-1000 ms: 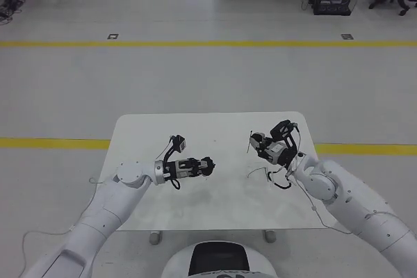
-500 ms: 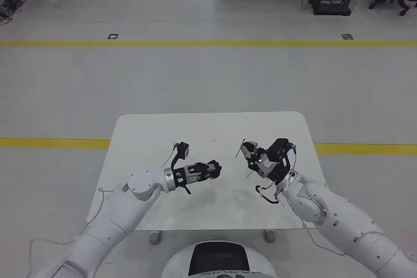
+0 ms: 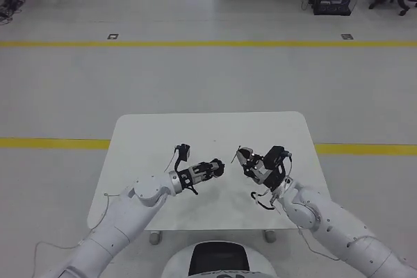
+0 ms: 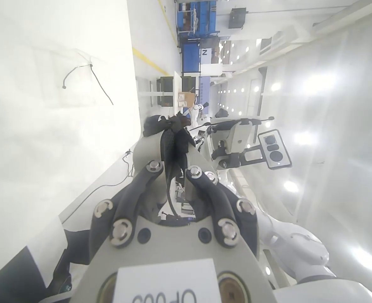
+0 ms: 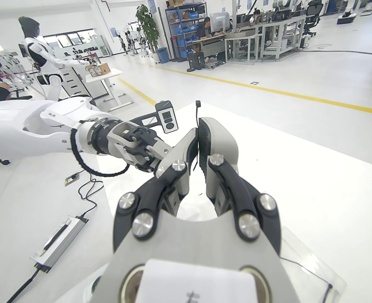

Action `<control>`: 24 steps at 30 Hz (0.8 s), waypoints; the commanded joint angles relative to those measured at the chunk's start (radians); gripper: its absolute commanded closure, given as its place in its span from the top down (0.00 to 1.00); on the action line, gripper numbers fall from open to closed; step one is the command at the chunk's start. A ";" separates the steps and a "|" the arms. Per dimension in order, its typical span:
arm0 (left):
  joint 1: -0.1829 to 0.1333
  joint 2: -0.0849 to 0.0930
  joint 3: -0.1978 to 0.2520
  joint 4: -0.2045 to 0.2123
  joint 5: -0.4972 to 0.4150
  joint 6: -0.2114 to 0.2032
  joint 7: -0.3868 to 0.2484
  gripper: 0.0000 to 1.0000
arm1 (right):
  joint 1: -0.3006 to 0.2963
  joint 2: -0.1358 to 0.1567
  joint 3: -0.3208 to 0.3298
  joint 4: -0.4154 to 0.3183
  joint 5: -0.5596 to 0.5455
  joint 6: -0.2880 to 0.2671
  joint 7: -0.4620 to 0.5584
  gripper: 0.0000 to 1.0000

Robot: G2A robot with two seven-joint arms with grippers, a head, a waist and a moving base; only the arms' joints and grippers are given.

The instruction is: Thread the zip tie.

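Hold zip tie (image 5: 198, 108) firm in pinched right end effector (image 5: 198, 135); line up near-closed left end effector (image 3: 218, 167), near zip tie, squarely; advance slowly.

The zip tie (image 5: 198, 108) shows a thin length of strap sticking out at mid-frame; most of its strap is hidden inside the right gripper (image 5: 199, 130). The left gripper (image 4: 173, 141) blurs dark at its tip, its grasp unreadable.

Bright, ceiling lts (image 4: 303, 138) glaring, fisheye edges
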 commanded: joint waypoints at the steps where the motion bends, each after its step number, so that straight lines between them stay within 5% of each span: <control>1: 0.001 0.000 0.000 0.000 -0.001 0.001 0.006 0.00 | 0.000 0.000 0.000 0.000 0.000 0.000 0.000 0.00; 15: 0.031 -0.002 0.005 -0.012 -0.002 0.004 0.063 0.00 | -0.006 -0.046 -0.014 0.025 -0.083 0.054 -0.015 0.00; 24: 0.034 -0.001 0.003 -0.012 -0.003 0.005 0.066 0.00 | -0.004 -0.072 -0.010 0.047 -0.095 0.040 -0.007 0.00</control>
